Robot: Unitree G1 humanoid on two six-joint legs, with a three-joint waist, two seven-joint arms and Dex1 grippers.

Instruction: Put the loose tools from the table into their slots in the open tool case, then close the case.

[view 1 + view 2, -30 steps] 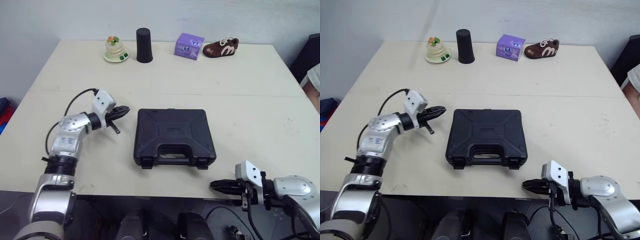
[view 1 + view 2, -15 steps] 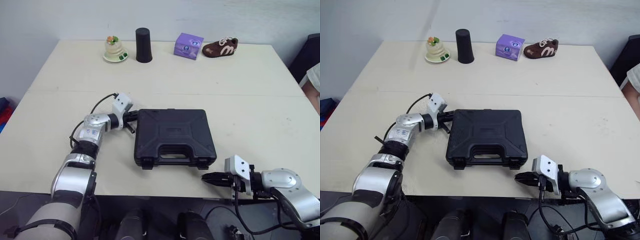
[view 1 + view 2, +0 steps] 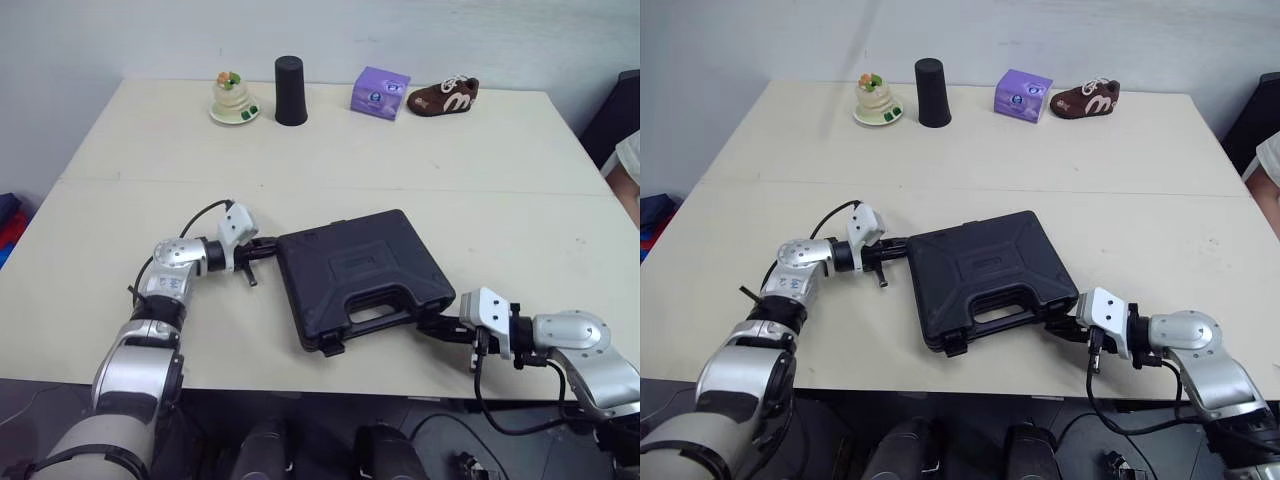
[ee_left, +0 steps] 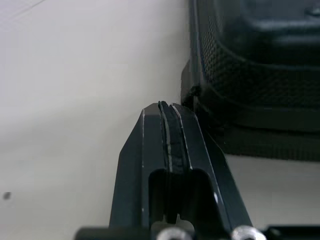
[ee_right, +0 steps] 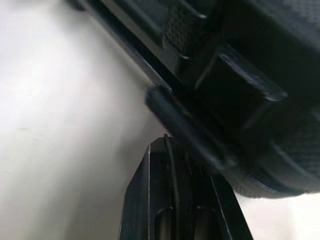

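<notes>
1. One black tool case (image 3: 360,275), mid-table (image 3: 480,170).
2. One black cup (image 3: 289,90), at 12 o'clock.
3. One purple box (image 3: 379,92), at 1 o'clock.
4. One brown shoe (image 3: 443,96), at 1 o'clock.
5. One dessert figure (image 3: 233,98), at 11 o'clock.
6. Two grippers: left gripper (image 3: 262,250) at the case's 9 o'clock, right gripper (image 3: 435,325) at its 4 o'clock.

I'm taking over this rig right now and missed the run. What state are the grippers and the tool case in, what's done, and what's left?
Left gripper: jaws shut, empty, tip at the far left corner of the case.
Right gripper: jaws shut, empty, tip at the case's near right corner.
Case: lid down, lying skewed on the table.
Done: the case is shut.
Left: confirm the front latches are snapped; I cannot tell from these views.
</notes>
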